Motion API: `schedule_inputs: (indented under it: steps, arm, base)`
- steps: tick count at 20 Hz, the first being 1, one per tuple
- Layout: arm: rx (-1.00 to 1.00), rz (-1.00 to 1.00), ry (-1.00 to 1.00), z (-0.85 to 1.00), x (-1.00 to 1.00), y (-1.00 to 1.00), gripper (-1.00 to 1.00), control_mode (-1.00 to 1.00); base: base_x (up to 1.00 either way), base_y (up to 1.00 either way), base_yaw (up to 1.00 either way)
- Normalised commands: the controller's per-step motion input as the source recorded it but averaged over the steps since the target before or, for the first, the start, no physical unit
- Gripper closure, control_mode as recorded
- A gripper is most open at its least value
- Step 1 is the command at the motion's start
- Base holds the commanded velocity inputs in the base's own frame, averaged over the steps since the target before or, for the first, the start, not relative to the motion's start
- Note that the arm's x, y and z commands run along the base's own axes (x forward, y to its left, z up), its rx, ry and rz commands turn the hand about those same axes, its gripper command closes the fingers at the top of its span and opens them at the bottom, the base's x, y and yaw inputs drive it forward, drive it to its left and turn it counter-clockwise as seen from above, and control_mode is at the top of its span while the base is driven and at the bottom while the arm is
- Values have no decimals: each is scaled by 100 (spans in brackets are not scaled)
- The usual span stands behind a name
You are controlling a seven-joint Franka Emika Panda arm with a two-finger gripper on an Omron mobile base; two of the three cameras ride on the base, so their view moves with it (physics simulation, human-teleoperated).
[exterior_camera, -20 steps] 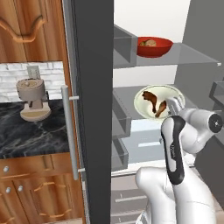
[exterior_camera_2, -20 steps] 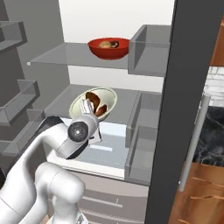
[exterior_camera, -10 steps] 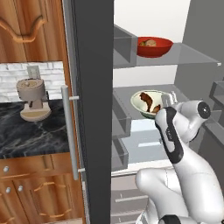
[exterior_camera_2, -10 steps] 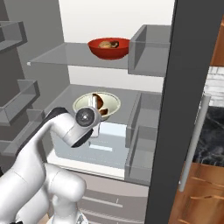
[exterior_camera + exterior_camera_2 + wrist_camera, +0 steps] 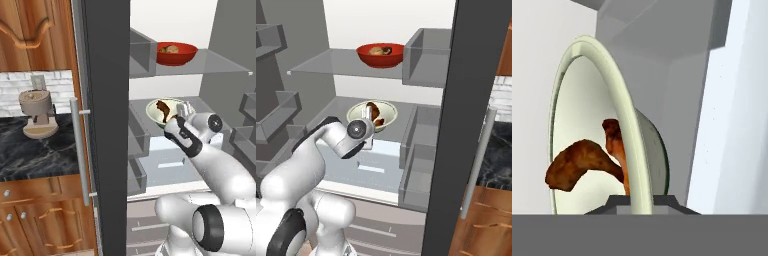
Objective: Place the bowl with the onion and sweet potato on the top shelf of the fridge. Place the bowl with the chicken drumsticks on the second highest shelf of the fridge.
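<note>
Cream bowl (image 5: 167,110) now further in on second shelf (image 5: 336,111), less tilted; end effector (image 5: 640,202) clamped on rim; red bowl (image 5: 380,54) above, door bin (image 5: 421,165) beside

The tall fridge (image 5: 107,100) with dark grey doors stands open, pale interior showing; its uppermost clear glass shelf (image 5: 220,62) carries a glossy red bowl (image 5: 176,53) sitting upright, with a round tan onion (image 5: 171,49) and a dark brown sweet potato (image 5: 387,50) inside; one level lower, a pale cream-green bowl (image 5: 163,108) sits over the second glass shelf (image 5: 338,107), holding two reddish-brown chicken drumsticks (image 5: 582,165) with thin bone ends, lying against its inner wall.
</note>
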Motion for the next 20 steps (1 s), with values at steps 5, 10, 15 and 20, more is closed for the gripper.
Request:
schedule_inputs:
  steps: [5, 10, 15, 20]
  arm:
    - [0, -6, 15, -27, 56, 0, 100, -100]
    - [3, -3, 15, -2, 67, -4, 100, -100]
    - [0, 0, -2, 50, -6, 2, -100, -100]
    - [-3, -5, -14, 100, -58, 16, -100, -100]
  base:
    - [0, 0, 0]
    - [0, 0, 0]
    - [0, 0, 0]
    - [0, 0, 0]
